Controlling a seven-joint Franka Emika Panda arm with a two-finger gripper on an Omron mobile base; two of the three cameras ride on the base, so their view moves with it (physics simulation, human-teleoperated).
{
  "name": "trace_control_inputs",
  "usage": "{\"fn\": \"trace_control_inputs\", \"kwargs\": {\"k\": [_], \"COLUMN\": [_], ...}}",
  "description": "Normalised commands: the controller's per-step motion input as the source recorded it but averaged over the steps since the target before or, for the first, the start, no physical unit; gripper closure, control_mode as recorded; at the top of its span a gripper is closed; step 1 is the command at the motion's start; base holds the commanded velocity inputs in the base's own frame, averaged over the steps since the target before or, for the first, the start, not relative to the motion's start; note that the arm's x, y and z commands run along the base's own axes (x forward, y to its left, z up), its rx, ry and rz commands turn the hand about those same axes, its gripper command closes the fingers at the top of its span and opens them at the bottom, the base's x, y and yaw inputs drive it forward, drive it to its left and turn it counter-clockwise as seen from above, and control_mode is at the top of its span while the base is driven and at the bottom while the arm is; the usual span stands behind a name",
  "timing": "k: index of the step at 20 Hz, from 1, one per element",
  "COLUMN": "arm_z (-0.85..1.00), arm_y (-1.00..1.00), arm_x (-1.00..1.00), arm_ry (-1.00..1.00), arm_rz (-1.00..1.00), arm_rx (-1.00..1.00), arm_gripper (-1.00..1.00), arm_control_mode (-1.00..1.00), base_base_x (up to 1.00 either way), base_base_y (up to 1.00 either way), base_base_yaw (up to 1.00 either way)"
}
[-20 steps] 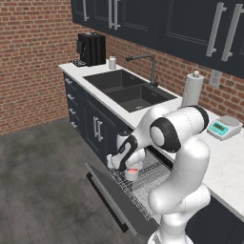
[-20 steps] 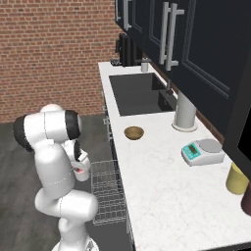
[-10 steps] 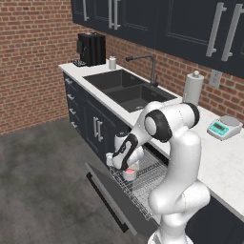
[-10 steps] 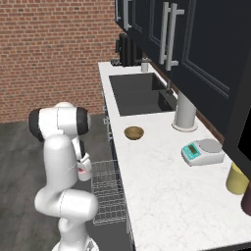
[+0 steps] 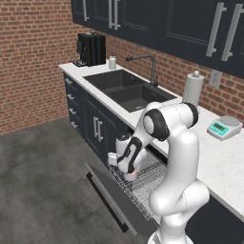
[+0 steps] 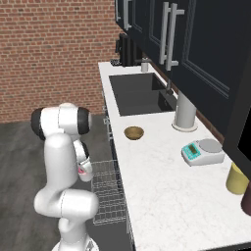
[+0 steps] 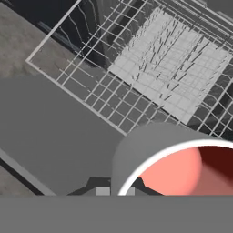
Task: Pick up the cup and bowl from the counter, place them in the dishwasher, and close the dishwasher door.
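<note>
arm swung lower over the rack, gripper clamped on one cup, one bowl on counter

White cup, pink inside, is over the open dishwasher's wire rack; brown bowl sits upright on the counter.

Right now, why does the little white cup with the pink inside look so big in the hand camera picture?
In the hand view the small white cup with the pink inside sits right at the lens, so it looks huge and cut off by the frame; the white wire rack is behind it. In the left base view the cup is small, under the gripper.
</note>
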Motion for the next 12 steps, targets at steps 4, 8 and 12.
{"fn": "trace_control_inputs", "kwargs": {"k": [4,8,12], "arm_z": [-0.17,-0.11,-0.09], "arm_y": [-0.4,-0.29,-0.05], "arm_x": [0.25,0.22,0.21], "arm_ry": [-0.06,-0.09,-0.07], "arm_rz": [-0.05,-0.06,-0.07], "arm_rx": [0.0,0.0,-0.02], "arm_gripper": [1.0,1.0,1.0], "arm_control_mode": [-1.0,-1.0,-1.0], "base_base_x": [0.0,0.0,0.0], "base_base_y": [0.0,0.0,0.0], "base_base_yaw": [0.0,0.0,0.0]}}
